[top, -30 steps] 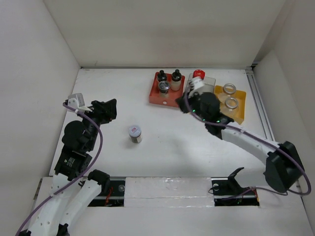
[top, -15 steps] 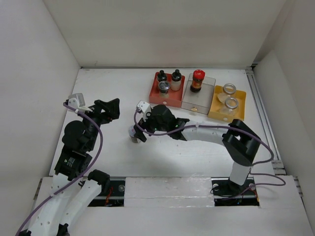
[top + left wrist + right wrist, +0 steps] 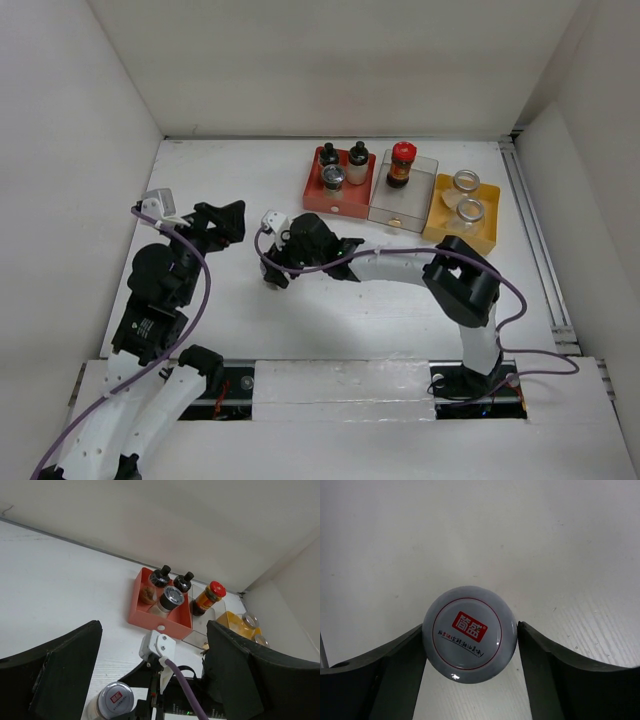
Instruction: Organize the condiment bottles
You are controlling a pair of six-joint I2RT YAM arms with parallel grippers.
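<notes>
A squat jar [image 3: 468, 634] with a grey cap and red label stands on the white desk [image 3: 230, 170], left of centre. The right hand [image 3: 470, 624] straddles it, fingers [image 3: 395, 670] wide, hard by the cap; whether they press, I cannot tell. The left hand [image 3: 152, 625] gapes wide at its 11 o'clock. Open desk lies at 12 and 6; the red tray [image 3: 335, 207] sits at 1.

Red tray [image 3: 159, 625] holding three bottles [image 3: 170, 598], red-capped jar [image 3: 207, 598] beside it, silver-capped jar [image 3: 114, 700] near bottom, dark fingers [image 3: 65, 670] spread wide
</notes>
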